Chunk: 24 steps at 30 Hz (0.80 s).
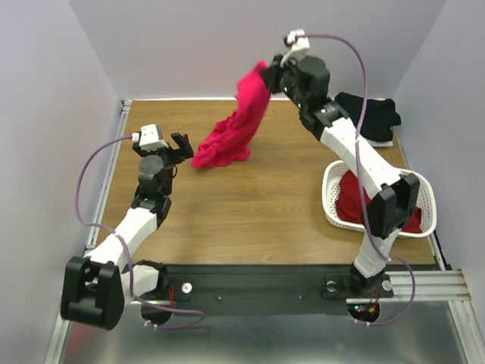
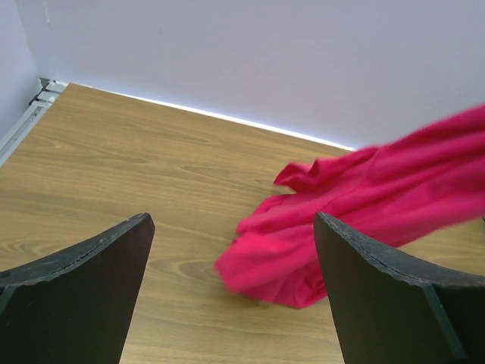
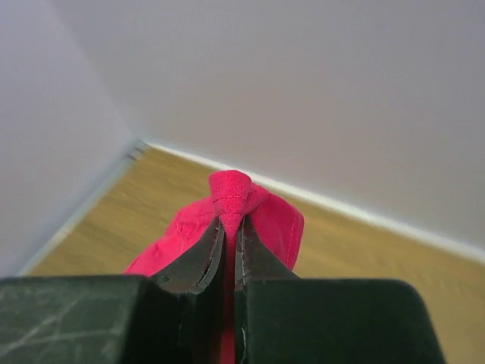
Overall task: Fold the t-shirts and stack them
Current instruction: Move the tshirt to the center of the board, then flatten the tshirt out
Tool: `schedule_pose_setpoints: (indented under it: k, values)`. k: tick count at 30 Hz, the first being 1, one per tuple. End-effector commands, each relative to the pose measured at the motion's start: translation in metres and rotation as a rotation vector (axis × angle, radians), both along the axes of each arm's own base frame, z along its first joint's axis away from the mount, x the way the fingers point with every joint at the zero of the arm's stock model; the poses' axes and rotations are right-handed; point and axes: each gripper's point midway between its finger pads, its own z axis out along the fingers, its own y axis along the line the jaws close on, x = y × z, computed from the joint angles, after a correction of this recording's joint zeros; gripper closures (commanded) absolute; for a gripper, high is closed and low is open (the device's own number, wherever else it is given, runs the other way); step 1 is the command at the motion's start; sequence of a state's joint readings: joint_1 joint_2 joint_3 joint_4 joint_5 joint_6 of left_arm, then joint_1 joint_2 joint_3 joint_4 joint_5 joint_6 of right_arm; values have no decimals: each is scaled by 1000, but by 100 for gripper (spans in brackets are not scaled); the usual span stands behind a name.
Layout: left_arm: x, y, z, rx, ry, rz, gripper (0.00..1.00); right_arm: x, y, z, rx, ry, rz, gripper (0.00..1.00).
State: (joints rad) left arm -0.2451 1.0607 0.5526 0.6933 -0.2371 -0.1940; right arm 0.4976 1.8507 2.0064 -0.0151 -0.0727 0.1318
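Observation:
My right gripper (image 1: 270, 73) is shut on a hem of the bright pink-red t-shirt (image 1: 236, 125) and holds it high near the back wall. The shirt hangs down leftward, its lower end bunched on the table. In the right wrist view the cloth (image 3: 231, 199) is pinched between the fingers. My left gripper (image 1: 183, 148) is open and empty, just left of the shirt's lower end. In the left wrist view the shirt (image 2: 356, 216) lies ahead between the fingers (image 2: 379, 292). A darker red t-shirt (image 1: 352, 199) lies in the basket. A black folded t-shirt (image 1: 375, 114) lies at the back right.
The white perforated basket (image 1: 333, 201) stands at the right side of the wooden table (image 1: 250, 212), partly behind my right arm. Walls close the back and both sides. A metal rail runs along the near edge.

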Motion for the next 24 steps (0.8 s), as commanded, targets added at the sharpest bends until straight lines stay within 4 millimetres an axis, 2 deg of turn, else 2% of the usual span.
schedule_pose_setpoints:
  k: [1, 2, 3, 4, 5, 6, 7, 8, 9, 10, 11, 12, 13, 14, 15, 17, 18, 20, 21, 23, 24]
  values:
    - [15, -1, 26, -35, -71, 1, 1, 21, -70, -87, -23, 167, -415, 86]
    - [18, -2, 23, -35, -61, 3, 1, 21, -82, -111, -41, 209, -481, 72]
    - [28, -4, 15, -28, -36, 2, 1, 14, -103, -161, -93, 290, -583, 54]
    - [33, -6, 12, -24, -25, 0, 1, 10, -110, -183, -119, 323, -618, 37]
    - [41, -10, -3, -16, 13, -15, 2, 5, -119, -202, -147, 352, -654, 18]
    - [46, -13, -1, -15, 14, -19, 2, 0, -124, -215, -158, 373, -669, 11]
    - [50, -15, -3, -14, 18, -25, 2, -9, -129, -246, -202, 422, -675, 6]
    - [55, -17, -7, -10, 28, -31, 2, -14, -131, -255, -216, 438, -675, 1]
    - [64, -20, -9, 1, 38, -34, 3, -17, -130, -264, -218, 455, -666, 0]
    - [68, -25, -10, 10, 42, -44, 3, -24, -133, -281, -245, 482, -665, 0]
    - [72, -29, -11, 19, 47, -53, 4, -26, -133, -289, -252, 493, -658, 0]
    - [78, -34, -21, 34, 70, -60, 4, -28, -132, -292, -245, 490, -644, 0]
    - [83, -41, -16, 44, 66, -66, 4, -32, -135, -303, -257, 501, -647, 0]
    - [90, -45, -28, 52, 95, -73, 5, -32, -136, -303, -242, 491, -649, 0]
    - [97, -48, -27, 51, 98, -82, 5, -33, -137, -306, -232, 482, -640, 0]
    - [108, -48, -38, 56, 139, -72, 5, -36, -139, -310, -221, 478, -619, 0]
    - [121, -50, -43, 58, 161, -66, 6, -37, -134, -308, -201, 474, -577, 0]
    - [130, -49, -56, 58, 203, -61, 8, -38, -133, -305, -166, 452, -538, 0]
    - [141, -48, -63, 56, 220, -60, 10, -45, -130, -315, -170, 466, -495, 0]
    - [148, -53, -74, 38, 247, -104, 14, -49, -125, -308, -146, 441, -450, 0]
    - [154, -49, -87, 31, 273, -107, 17, -53, -123, -312, -151, 448, -424, 0]
